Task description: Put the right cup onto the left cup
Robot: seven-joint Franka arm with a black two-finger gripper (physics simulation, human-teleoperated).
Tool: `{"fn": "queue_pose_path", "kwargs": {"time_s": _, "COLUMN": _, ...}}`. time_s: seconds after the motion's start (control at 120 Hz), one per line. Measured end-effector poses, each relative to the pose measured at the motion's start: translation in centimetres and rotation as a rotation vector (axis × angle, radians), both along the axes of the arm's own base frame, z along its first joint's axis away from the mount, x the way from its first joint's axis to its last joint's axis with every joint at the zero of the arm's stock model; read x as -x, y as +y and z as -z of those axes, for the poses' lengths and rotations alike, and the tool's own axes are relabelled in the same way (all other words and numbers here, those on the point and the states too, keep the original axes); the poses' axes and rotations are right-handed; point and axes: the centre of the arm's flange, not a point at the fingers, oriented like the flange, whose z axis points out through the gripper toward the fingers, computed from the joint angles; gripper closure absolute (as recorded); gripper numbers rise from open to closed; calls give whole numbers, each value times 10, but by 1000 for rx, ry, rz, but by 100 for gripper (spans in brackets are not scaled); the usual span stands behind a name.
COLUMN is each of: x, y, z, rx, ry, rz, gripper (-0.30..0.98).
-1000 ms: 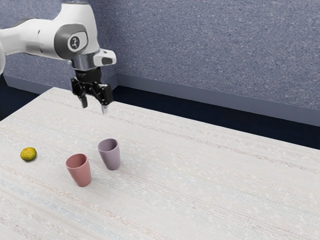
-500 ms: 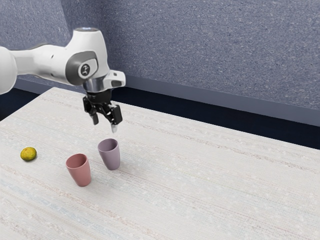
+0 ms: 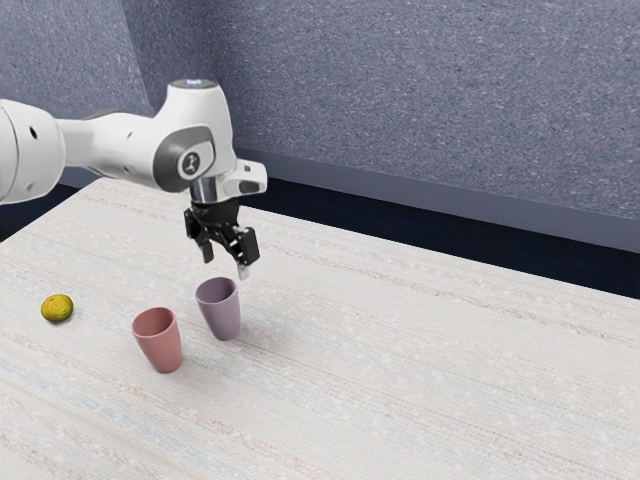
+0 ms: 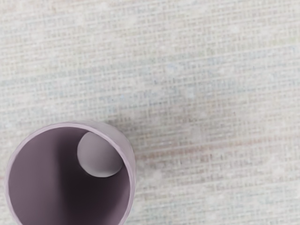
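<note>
My gripper (image 3: 225,268) hangs just above and behind the purple cup (image 3: 221,312) in the exterior view, its two fingers spread apart and nothing between them. The purple cup stands upright on the table. Beside it, toward the exterior view's left and nearer the camera, a pinkish-red cup (image 3: 162,345) also stands upright. The wrist view looks down into the open mouth of the purple cup (image 4: 70,176), whose round bottom is visible inside.
A yellow-green fruit (image 3: 57,308) lies on the pale woven-patterned table (image 3: 420,370), toward the exterior view's left of both cups. Behind the table's far edge rises a speckled blue-grey wall (image 3: 420,90).
My gripper has come down and toward the exterior view's right, closer to the purple cup. Both cups and the fruit have stayed where they were.
</note>
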Motion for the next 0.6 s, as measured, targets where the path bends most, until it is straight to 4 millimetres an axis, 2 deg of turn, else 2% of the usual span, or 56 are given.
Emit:
{"fn": "queue_pose_path", "kwargs": {"time_s": 0.3, "x": -6, "y": 1, "z": 22, "rx": -4, "ry": 6, "rz": 3, "gripper": 2}}
{"fn": "queue_pose_path", "kwargs": {"time_s": 0.458, "x": -1, "y": 0, "z": 22, "rx": -1, "ry": 1, "rz": 4, "gripper": 2}}
{"fn": "queue_pose_path", "kwargs": {"time_s": 0.6, "x": 4, "y": 1, "z": 33, "rx": -1, "ry": 9, "rz": 4, "gripper": 2}}
